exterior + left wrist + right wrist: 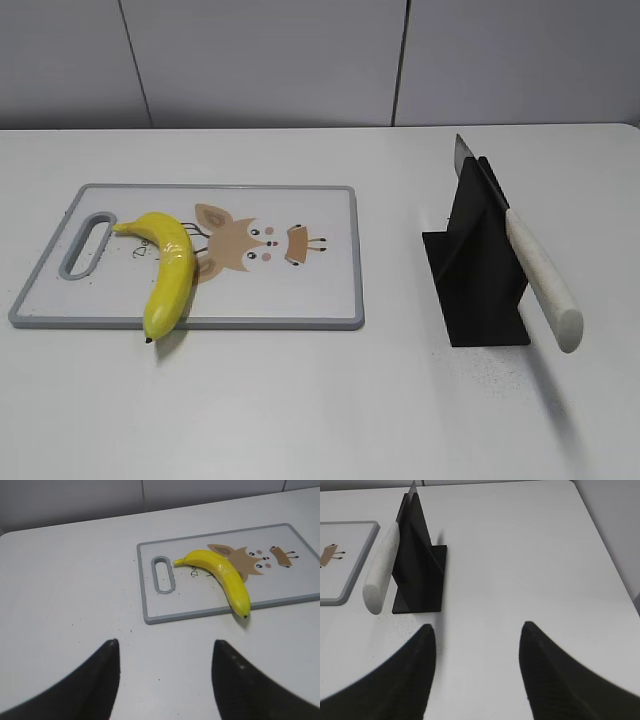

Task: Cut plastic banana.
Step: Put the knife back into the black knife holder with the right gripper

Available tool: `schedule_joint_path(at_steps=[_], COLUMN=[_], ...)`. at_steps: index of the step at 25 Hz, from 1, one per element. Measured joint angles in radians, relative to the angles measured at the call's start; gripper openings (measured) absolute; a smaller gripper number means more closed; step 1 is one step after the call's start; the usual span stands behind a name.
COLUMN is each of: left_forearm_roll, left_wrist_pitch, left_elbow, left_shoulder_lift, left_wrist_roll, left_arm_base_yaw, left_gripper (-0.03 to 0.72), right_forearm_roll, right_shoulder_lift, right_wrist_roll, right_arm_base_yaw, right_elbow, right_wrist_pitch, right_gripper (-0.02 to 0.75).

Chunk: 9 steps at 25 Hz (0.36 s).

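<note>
The plastic banana is glossy yellow, whole and curved. It lies on the left part of a grey-rimmed white cutting board, with its dark tip over the board's front edge. It also shows in the left wrist view. A knife with a white handle leans in a black stand at the right; the right wrist view shows the handle too. My left gripper is open and empty, short of the board. My right gripper is open and empty, short of the stand. Neither gripper shows in the exterior view.
The cutting board has a handle slot near the banana's stem and a cartoon animal print. The white table's right edge is close to the right arm. A grey wall stands behind the table.
</note>
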Motion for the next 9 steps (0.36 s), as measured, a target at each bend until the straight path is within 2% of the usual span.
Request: schedule_joint_path(at_steps=[9], left_forearm_roll=[0.000], left_wrist_pitch=[0.000], left_elbow=[0.000], left_shoulder_lift=[0.000], left_wrist_roll=[0.000], left_arm_base_yaw=[0.000], left_gripper=[0.562], right_forearm_roll=[0.000], right_shoulder_lift=[0.000], right_wrist_roll=[0.000], right_arm_base_yaw=[0.000], right_elbow=[0.000], right_wrist_pitch=[0.000], right_gripper=[0.428])
